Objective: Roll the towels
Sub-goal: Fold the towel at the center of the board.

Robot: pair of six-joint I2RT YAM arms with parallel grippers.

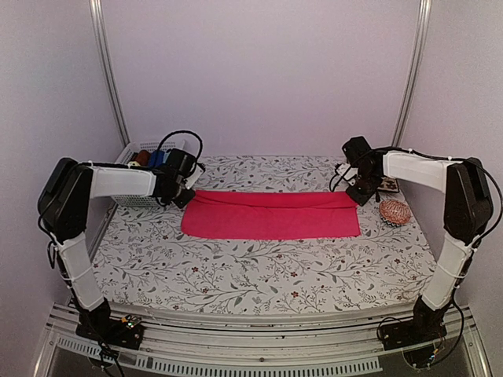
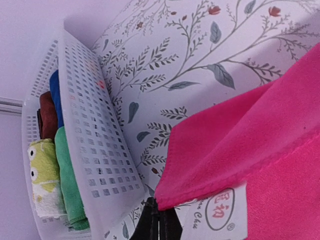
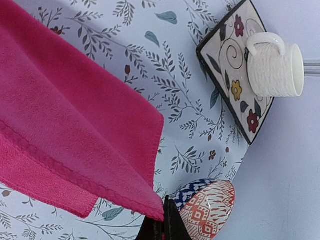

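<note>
Pink microfibre is where the work stands. On the pale floral-printed cloth (image 1: 259,275) covering the table, the hot pink towel (image 1: 271,216) is still being doubled over lengthwise, with its upper layer held up off the table.

The left gripper (image 1: 183,198) is at that towel's far left corner and the right gripper (image 1: 361,194) at its far right corner. Each wrist view shows the fingers closed together, pinching the tip of the upper layer.

Just beyond the pink towel's left end stands a white perforated plastic basket (image 2: 95,130). It holds dark red, blue and green rolls (image 2: 70,180) of cloth, and beside them the lime-yellow towel (image 2: 42,172) with its white pattern. That towel is bundled up, but whether it is properly rolled I cannot tell.

Off the pink towel's right end sit a square patterned tray (image 3: 227,55), a round red-orange bowl and, on the tray, a white ribbed mug (image 3: 275,65).

By my reading the task is at an early stage. The pink towel is still being folded into a strip for rolling, and no turn of a roll shows anywhere along it. The lime-yellow towel has not been laid out. Likely both rolls remain to be made.
</note>
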